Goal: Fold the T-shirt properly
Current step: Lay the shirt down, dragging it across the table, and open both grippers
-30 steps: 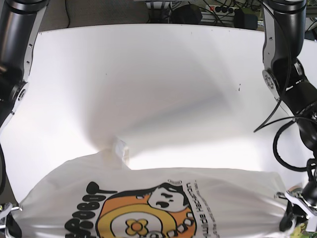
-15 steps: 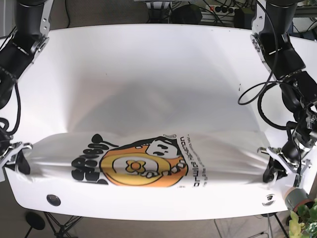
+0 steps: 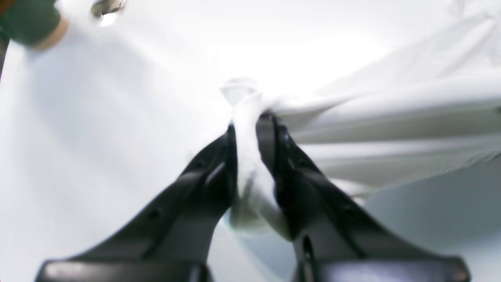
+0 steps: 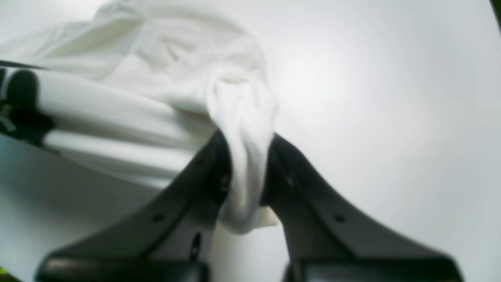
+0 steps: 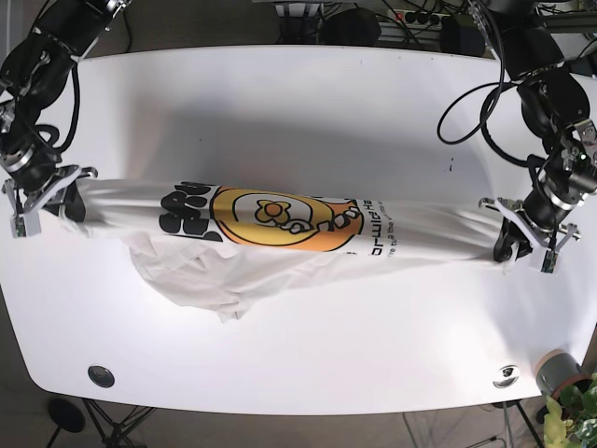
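The white T-shirt (image 5: 280,238) with an orange and black print is stretched in a long band across the middle of the white table (image 5: 298,112). A loose flap of it sags toward the front left. My left gripper (image 5: 505,245) is shut on the shirt's right end. In the left wrist view its black fingers (image 3: 219,164) pinch a bunch of white cloth (image 3: 246,156). At the left end my right gripper (image 5: 70,203) is shut on the shirt too. The right wrist view shows its fingers (image 4: 285,172) clamped on a wad of fabric (image 4: 242,129).
A round metal fitting (image 5: 101,376) sits near the table's front left edge and another (image 5: 506,371) near the front right. A grey pot with a green plant (image 5: 560,383) stands off the front right corner. Cables and gear (image 5: 373,23) lie beyond the far edge.
Both grippers have carried the shirt away from the front edge to mid table, holding it taut. The print now faces up farther back, and a loose flap trails below on the left.
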